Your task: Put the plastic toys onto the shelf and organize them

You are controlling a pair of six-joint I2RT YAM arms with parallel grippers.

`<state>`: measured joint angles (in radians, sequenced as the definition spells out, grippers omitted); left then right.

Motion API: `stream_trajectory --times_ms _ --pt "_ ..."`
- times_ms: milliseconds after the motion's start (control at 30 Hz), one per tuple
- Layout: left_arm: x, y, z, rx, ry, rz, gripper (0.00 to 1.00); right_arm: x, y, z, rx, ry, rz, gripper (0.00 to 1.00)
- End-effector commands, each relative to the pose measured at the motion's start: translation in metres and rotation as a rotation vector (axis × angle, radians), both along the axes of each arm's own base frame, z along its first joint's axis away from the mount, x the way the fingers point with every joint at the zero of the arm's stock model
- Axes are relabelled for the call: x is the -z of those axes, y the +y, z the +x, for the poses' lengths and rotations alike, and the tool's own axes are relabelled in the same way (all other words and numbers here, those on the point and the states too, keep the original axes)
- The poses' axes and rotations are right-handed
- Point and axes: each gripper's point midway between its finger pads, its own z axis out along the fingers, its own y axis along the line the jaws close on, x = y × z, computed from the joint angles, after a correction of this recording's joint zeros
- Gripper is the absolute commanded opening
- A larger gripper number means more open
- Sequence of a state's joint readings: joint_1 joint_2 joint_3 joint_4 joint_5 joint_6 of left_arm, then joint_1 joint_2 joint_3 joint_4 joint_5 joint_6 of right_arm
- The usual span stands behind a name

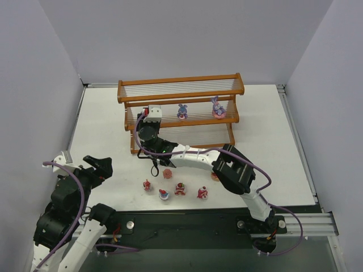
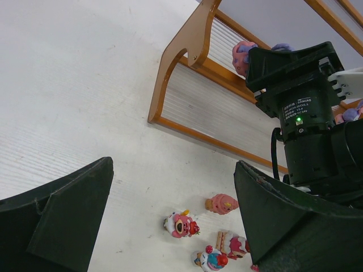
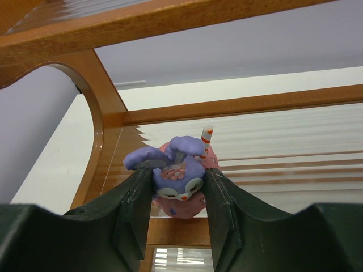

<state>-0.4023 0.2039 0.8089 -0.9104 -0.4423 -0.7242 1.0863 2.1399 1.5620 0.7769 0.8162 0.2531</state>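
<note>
- Shelf point(image 1: 180, 86): right pincer point(image 3: 178, 178) pinches purple bunny point(image 3: 174, 170) at middle tier, left end.
- Counter point(image 1: 266, 147): left pincer point(image 1: 101, 166) hovers spread wide, left of loose toys point(image 1: 180, 188).

White table point(image 1: 272, 147); pale grey walls point(image 1: 187, 34) around.

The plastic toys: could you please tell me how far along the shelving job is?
Done: two purple bunnies stand on the middle tier of the shelf. In hand: the right gripper grips a third bunny by the shelf's left end, not yet released. Left: six toys lie on the table in front of the shelf, and the left gripper is open, holding nothing.
</note>
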Motion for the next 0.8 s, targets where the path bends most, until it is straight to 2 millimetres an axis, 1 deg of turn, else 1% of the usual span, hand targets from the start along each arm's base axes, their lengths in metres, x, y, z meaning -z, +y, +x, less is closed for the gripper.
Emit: stream_trajectory --times_ms 0,100,167,300,400,600,767 --pt "-0.005 0.003 0.000 -0.015 -0.011 0.008 0.97 -0.017 -0.002 0.008 0.043 -0.018 0.070 0.25" --pt "-0.006 0.003 0.000 -0.015 -0.013 0.007 0.97 -0.018 -0.002 0.008 0.040 -0.013 0.074 0.36" --pt "-0.006 0.003 0.000 -0.015 -0.013 0.007 0.97 -0.019 -0.002 0.008 0.037 -0.013 0.080 0.38" --pt "-0.005 0.004 0.000 -0.015 -0.010 0.009 0.97 -0.019 -0.001 0.008 0.038 -0.005 0.081 0.44" --pt "-0.006 0.004 0.000 -0.017 -0.013 0.008 0.97 -0.022 0.000 0.009 0.038 -0.006 0.085 0.49" --pt "-0.006 0.004 0.000 -0.017 -0.012 0.008 0.97 -0.028 -0.001 0.011 0.042 -0.003 0.098 0.55" --pt "-0.006 0.004 0.000 -0.019 -0.011 0.009 0.97 -0.037 -0.001 0.011 0.037 -0.010 0.111 0.56"
